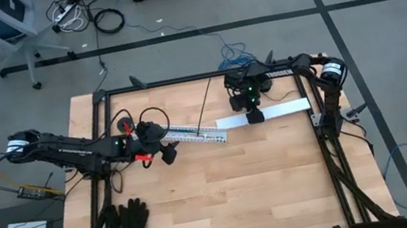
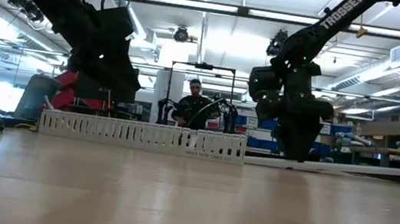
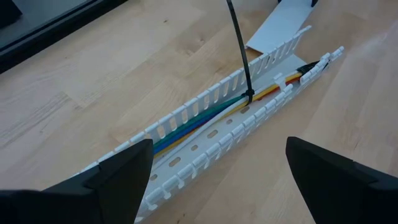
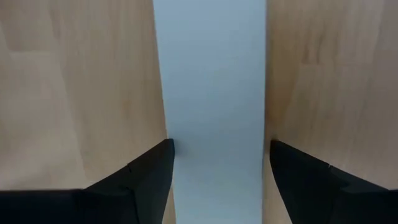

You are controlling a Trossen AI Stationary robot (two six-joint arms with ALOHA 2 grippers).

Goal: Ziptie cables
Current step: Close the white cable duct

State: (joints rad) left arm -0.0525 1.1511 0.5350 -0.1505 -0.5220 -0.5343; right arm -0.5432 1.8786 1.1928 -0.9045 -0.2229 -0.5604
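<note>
Looking across the wooden table (image 1: 263,178), I see a person (image 2: 194,100) in the workshop behind. My right gripper (image 4: 217,162) straddles the white lid strip (image 4: 211,93); whether it pinches is unclear. My left gripper (image 3: 217,168) gapes empty near the slotted channel (image 3: 205,127), which holds the cables (image 3: 205,118) under a black ziptie (image 3: 239,43).

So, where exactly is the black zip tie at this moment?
In the left wrist view, the black zip tie wraps the cables inside the white slotted channel, near its far end, its tail rising.
</note>
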